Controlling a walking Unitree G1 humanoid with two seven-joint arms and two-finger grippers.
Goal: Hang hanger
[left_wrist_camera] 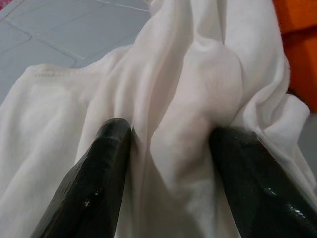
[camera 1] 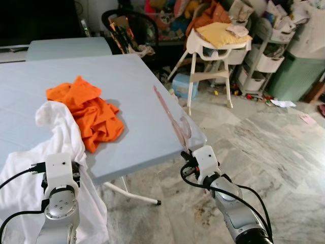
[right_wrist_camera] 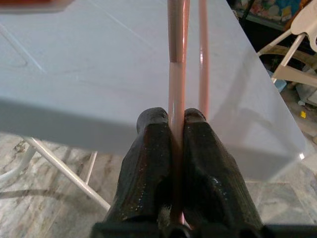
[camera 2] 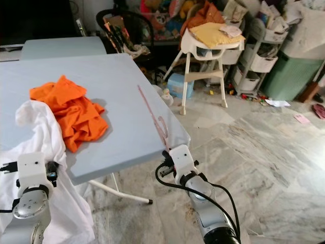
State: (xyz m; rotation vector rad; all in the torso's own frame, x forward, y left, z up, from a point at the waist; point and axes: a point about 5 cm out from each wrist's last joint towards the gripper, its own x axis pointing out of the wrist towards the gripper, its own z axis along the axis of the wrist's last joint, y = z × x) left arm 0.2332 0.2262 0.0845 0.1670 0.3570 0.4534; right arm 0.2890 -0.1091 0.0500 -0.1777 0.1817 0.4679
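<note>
Item 1: pale pink translucent plastic hanger [camera 1: 171, 116], held upright over the near right part of the light blue-grey folding table [camera 1: 127, 86]. The right gripper [right_wrist_camera: 174, 121] has both black fingers pressed flat against the hanger's thin bar, clamping it, at the table's near right corner.

Item 2: white cotton garment [camera 1: 58, 132], draped over the near left table edge and hanging down toward the floor. The left gripper [left_wrist_camera: 171, 144] has its two black fingers [left_wrist_camera: 106, 168] spread with a bunched fold of this cloth between them; whether the fold is truly pinched cannot be told.

Item 3: crumpled orange cloth [camera 1: 91, 112], on the table just beyond the white garment and touching it.

Item 4: white high chair with a yellow cushion [camera 1: 216, 43], far right, standing on the grey marble-patterned tile floor [camera 1: 269, 147], well apart from the table.

Item 5: green plastic bin [camera 1: 297, 76], far right.
</note>
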